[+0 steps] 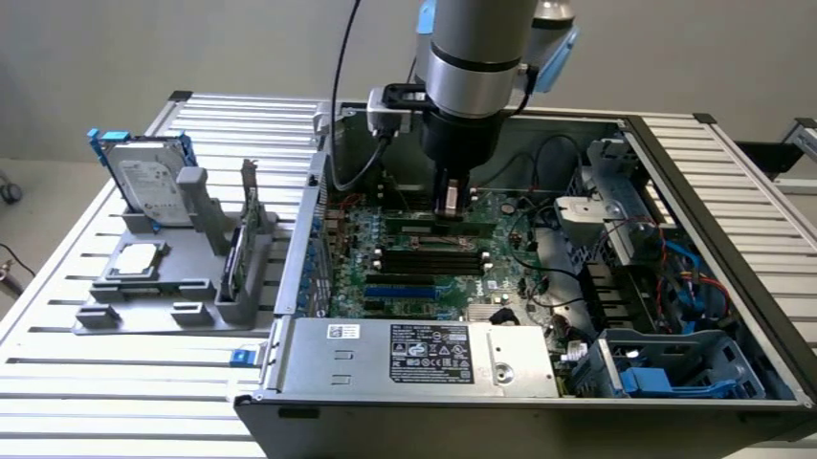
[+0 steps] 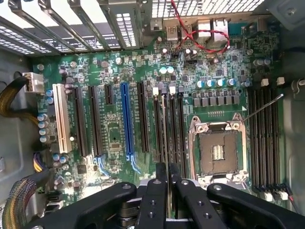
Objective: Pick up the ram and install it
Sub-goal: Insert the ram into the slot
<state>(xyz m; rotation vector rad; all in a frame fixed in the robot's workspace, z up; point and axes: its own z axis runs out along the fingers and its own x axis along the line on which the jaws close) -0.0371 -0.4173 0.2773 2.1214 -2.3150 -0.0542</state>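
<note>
I have the gripper closed down to a thin gap, pinching the ram by its upper edge inside the open computer case. The ram hangs straight under the gripper, its long axis running from the exterior view's left to its right, parallel to the black memory slots just nearer, which look empty. I cannot tell whether it is seated

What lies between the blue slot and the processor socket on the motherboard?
In the wrist view: black slots and the ram, held edge-on by the gripper.
</note>
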